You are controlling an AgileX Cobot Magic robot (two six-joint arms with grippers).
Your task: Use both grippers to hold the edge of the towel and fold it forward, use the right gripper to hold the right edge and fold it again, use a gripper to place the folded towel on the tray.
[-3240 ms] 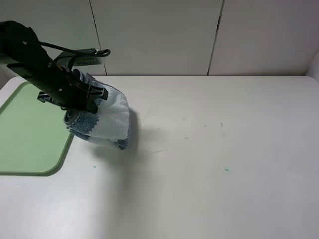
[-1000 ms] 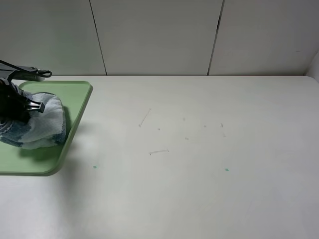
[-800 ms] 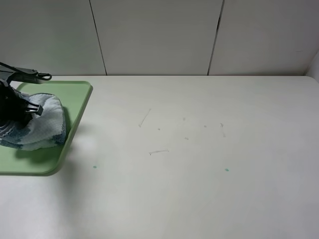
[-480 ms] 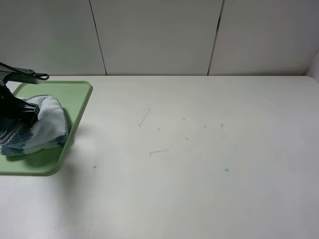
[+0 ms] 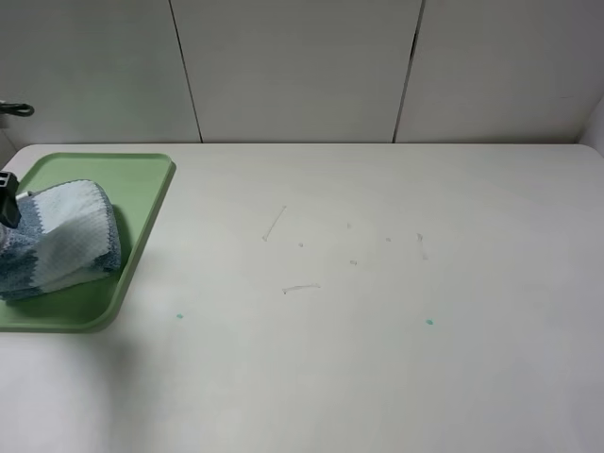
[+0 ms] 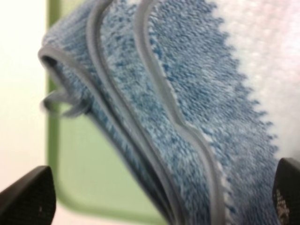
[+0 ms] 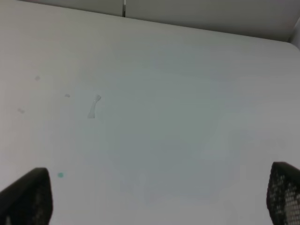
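The folded towel, white and blue-grey striped, lies on the light-green tray at the table's far left. Only a small black part of my left gripper shows at the left edge of the exterior high view, beside the towel. In the left wrist view the towel with its grey trim fills the picture over the tray. My left gripper is open, its fingertips wide apart and clear of the cloth. My right gripper is open and empty over bare table, out of the exterior high view.
The white table carries only small marks and specks. A panelled wall stands behind it. A black hook or cable end shows at the far left above the tray.
My left gripper carried the towel left onto the tray, let it go and drew back toward the left edge. The towel has settled flat on the tray.
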